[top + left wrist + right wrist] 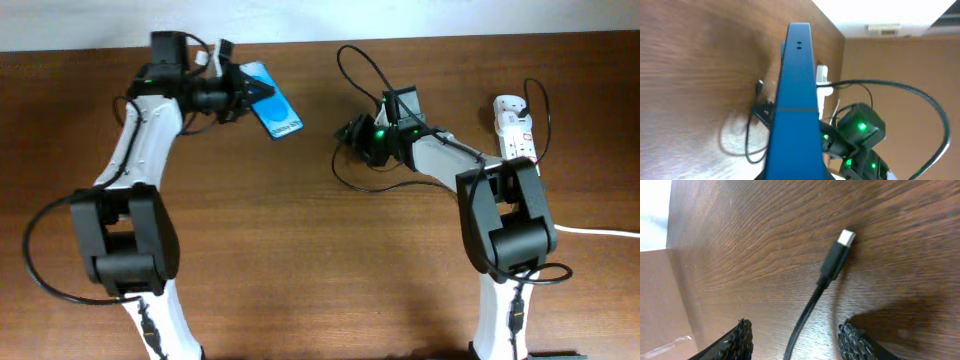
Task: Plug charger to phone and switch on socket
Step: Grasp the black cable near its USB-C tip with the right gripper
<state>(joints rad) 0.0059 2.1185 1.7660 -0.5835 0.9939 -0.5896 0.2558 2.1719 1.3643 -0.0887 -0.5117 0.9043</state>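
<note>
The phone (273, 111), with its blue screen, is held by my left gripper (238, 93) just left of the table's centre, toward the far edge. In the left wrist view the phone (796, 110) shows edge-on, its port end pointing away from the gripper. The charger cable (345, 165) loops on the table by my right gripper (352, 135). In the right wrist view the black plug tip (837, 255) lies flat on the wood. Its cable (802, 322) runs between the open fingers of my right gripper (797, 340), untouched. The white socket (515, 125) lies at the far right.
The socket's thick white cord (600, 231) runs off the right edge. The left wrist view shows the charger loop (751, 135), the socket (822, 75) and the right arm with green lights (860, 127) beyond the phone. Both arm bases stand at the near edge.
</note>
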